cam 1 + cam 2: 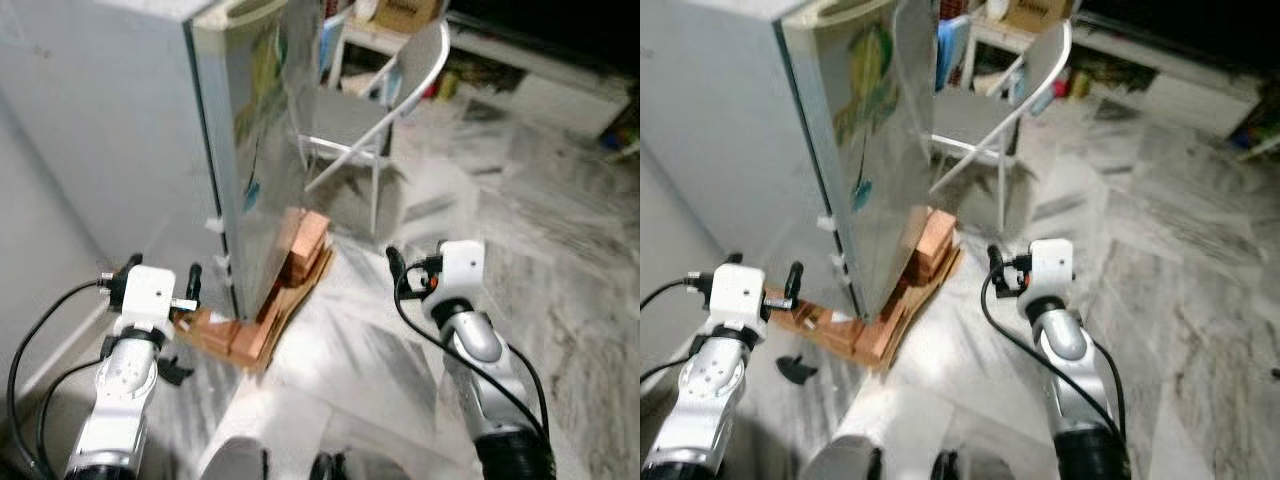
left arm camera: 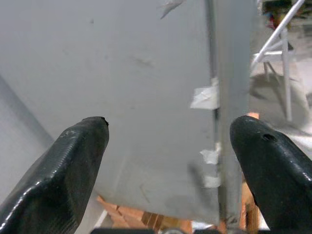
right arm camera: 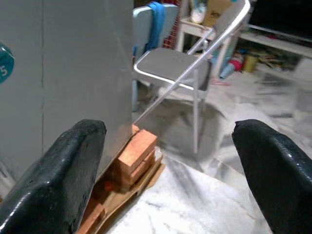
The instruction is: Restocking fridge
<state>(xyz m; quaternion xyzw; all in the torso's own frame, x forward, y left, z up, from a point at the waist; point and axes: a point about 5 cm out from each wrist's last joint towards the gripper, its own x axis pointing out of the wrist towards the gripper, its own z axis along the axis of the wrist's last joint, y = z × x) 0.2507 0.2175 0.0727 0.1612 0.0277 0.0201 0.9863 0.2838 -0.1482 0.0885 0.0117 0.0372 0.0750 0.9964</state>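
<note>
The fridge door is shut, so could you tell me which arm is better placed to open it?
Probably the left: the left gripper is open, close to the fridge door edge. The right gripper hangs open over bare floor.

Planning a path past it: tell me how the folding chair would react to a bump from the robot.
The folding chair looks light, with thin metal tube legs, so it would probably slide on the smooth marble floor. A knock high on the backrest might tip it. Both grippers, left and right, sit open, clear of it.

Count: one fridge (image 1: 130,120). One folding chair (image 1: 375,110). Three tape scraps (image 2: 204,97) on the fridge edge. My two grippers, two black fingers (image 2: 73,165) each. Bricks (image 1: 305,240): number unclear.
</note>
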